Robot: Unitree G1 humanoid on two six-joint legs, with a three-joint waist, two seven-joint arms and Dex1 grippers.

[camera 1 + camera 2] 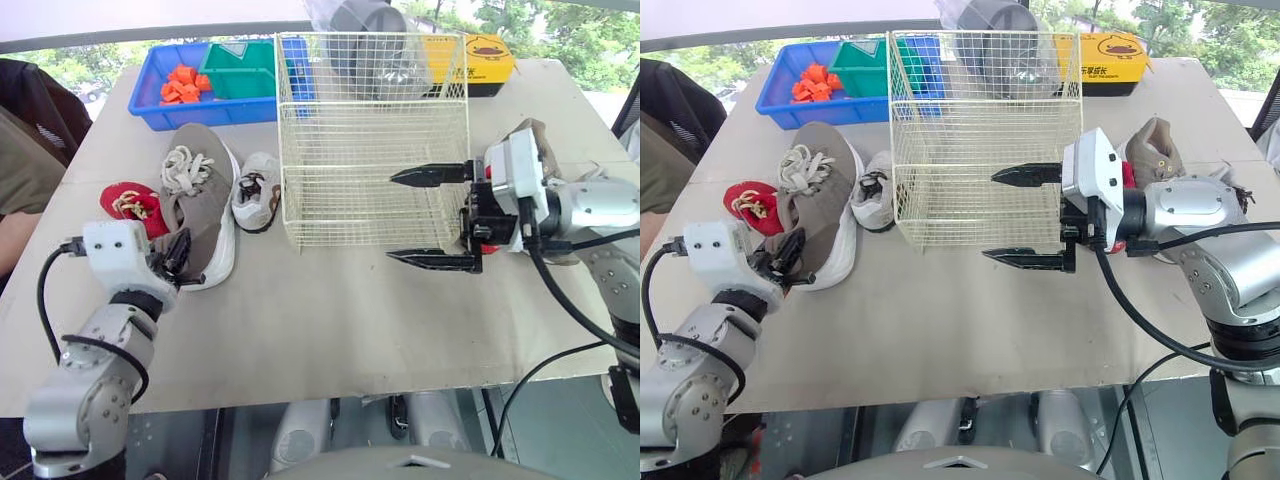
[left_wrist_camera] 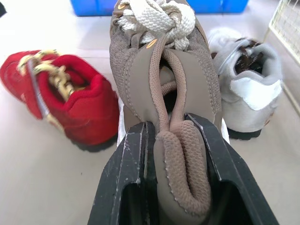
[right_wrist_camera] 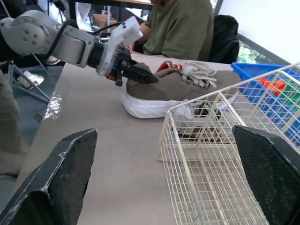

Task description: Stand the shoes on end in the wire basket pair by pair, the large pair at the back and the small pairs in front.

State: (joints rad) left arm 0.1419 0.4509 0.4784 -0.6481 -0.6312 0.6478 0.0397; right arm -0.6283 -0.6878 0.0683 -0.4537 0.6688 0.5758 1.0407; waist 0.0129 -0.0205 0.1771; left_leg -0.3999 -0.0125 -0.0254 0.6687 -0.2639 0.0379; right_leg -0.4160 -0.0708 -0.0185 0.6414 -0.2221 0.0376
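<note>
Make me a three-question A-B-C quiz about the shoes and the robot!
1. Where is the white shoe? A between the brown shoe and the wire basket; B inside the basket; C on the floor.
2. What colour are the pieces in the blue bin? A purple; B orange; C black.
3. The left gripper is: A open; B holding the basket; C shut on the brown shoe's heel.
Answers: 1 A, it lies between them. 2 B, plainly orange. 3 C, its fingers pinch the heel.
</note>
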